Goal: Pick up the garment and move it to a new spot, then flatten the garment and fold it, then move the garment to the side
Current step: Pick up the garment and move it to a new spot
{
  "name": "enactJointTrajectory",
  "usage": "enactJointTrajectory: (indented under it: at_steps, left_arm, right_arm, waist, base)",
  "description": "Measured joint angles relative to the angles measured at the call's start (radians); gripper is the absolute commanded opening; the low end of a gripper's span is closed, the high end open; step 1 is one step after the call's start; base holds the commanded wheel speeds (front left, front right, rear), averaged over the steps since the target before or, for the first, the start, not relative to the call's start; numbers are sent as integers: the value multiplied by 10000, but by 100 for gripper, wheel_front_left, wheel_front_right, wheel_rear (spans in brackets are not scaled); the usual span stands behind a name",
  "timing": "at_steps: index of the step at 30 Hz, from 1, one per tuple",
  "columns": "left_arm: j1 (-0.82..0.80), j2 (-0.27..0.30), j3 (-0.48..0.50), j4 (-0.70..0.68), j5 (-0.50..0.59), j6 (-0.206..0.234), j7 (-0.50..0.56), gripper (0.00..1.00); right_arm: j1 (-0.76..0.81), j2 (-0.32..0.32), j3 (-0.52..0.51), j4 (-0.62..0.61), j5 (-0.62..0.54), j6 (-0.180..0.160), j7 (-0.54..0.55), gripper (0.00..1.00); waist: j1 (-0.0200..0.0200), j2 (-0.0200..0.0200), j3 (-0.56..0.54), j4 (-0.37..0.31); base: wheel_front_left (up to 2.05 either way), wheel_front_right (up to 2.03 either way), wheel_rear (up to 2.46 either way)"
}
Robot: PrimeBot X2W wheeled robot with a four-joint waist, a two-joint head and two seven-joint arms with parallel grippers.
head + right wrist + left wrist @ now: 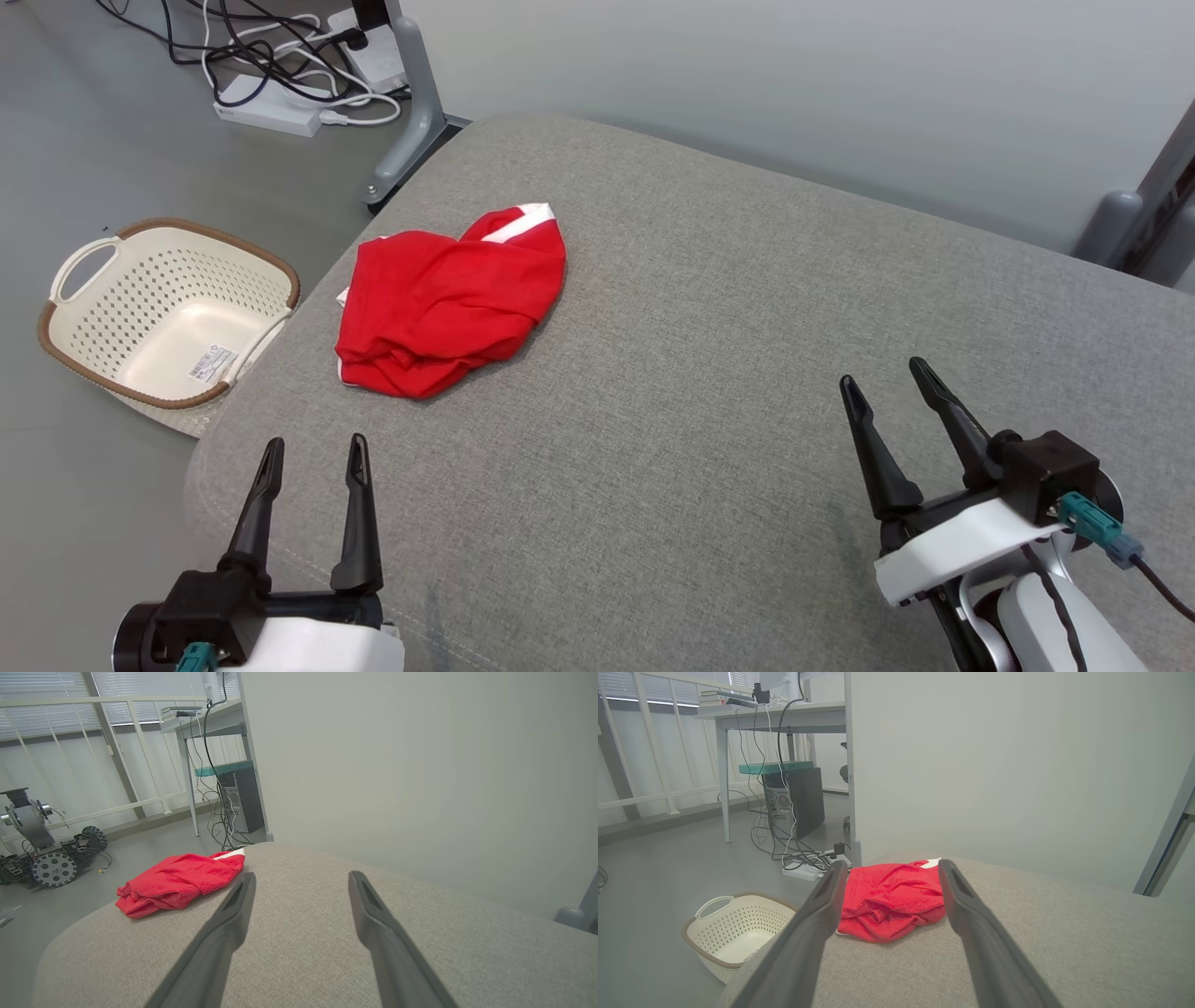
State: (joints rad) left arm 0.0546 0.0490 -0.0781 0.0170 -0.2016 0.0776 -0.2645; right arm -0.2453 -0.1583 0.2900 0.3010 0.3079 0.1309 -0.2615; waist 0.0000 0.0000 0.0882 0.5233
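Crumpled red garment point(453, 301) with white trim, near left edge of grey fabric-covered surface point(709, 355), perforated cream basket point(163, 313) on floor beside, left gripper point(313, 453) and right gripper point(882, 371) both spread wide, holding nothing, well short of garment

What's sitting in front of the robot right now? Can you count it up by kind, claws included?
Red garment: 1
Cream perforated basket: 1
Grey cushioned surface: 1
Grippers, both open: 2 (left gripper, right gripper)
Total: 5
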Motion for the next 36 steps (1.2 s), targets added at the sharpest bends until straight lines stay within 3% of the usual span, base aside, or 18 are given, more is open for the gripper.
enactJointTrajectory:
  at_steps: [11, 16, 21, 28, 33, 36]
  left_arm:
    - [-74, 0, 17, 136, 15, -153, 0, 100]
    - [-401, 6, 203, 263, -249, -265, 0, 100]
    - [-1013, 10, 445, 639, -370, -731, 0, 100]
    - [-2683, 38, 995, 1946, -685, -1400, -2, 100]
    - [-4324, 585, 1122, 3754, -957, -1818, 0, 100]
    - [-5476, 1248, 779, 4769, -947, -1979, 360, 100]
  right_arm:
    - [217, 2, -238, -127, -96, -2, 0, 100]
    - [198, -48, -930, -355, -594, -2, 0, 100]
    - [90, -280, -1323, -1022, -1005, 0, 284, 100]
    - [-305, -892, -1975, -2874, -1453, -2, 1419, 100]
    - [-519, -1129, -1893, -3960, -1616, -2, 2138, 100]
    - [-585, -1200, -1860, -4418, -1678, -2, 2456, 100]
  waist:
    - [0, 0, -17, -84]
    - [0, 0, 285, -101]
    - [0, 0, 816, -110]
    - [0, 0, 2010, -197]
    - [0, 0, 2816, -399]
    - [0, 0, 3184, -567]
  base:
    - [0, 0, 0]
    - [0, 0, 0]
    - [0, 0, 0]
    - [0, 0, 0]
    - [0, 0, 0]
    - [0, 0, 0]
